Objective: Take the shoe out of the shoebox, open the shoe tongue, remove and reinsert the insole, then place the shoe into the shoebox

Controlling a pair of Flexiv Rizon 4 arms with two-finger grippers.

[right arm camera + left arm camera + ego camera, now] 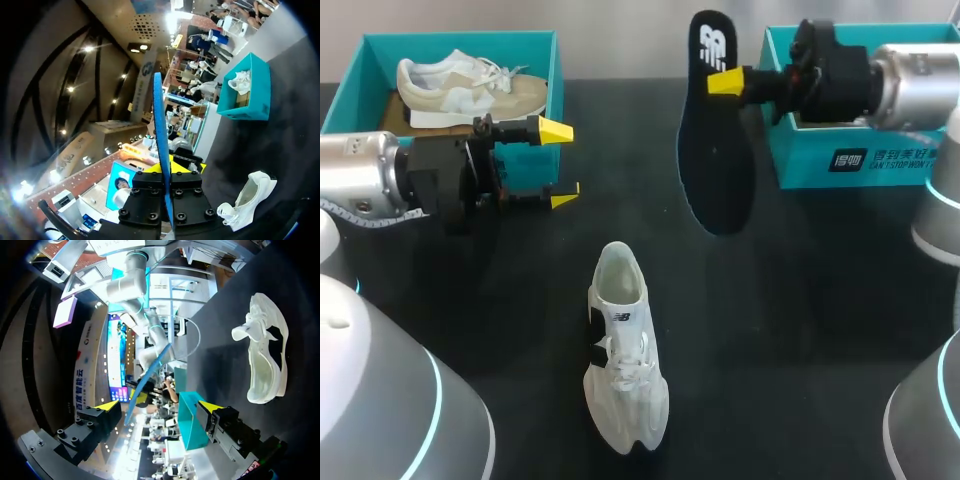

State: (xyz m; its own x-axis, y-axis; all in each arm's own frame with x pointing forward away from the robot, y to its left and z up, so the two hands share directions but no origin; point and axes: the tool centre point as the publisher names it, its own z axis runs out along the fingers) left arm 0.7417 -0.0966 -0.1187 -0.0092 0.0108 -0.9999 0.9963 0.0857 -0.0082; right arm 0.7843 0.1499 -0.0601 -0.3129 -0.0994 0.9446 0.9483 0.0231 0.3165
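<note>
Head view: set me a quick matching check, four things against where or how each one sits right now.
Things:
1. black insole
2. white shoe
3. beige shoe
4. left gripper

States:
A. inside the left shoebox
B. open, holding nothing
C. on the table, between the arms
D. clamped in the right gripper, hanging above the table

Pairs: 1-D, 2-C, 3-A, 4-B
</note>
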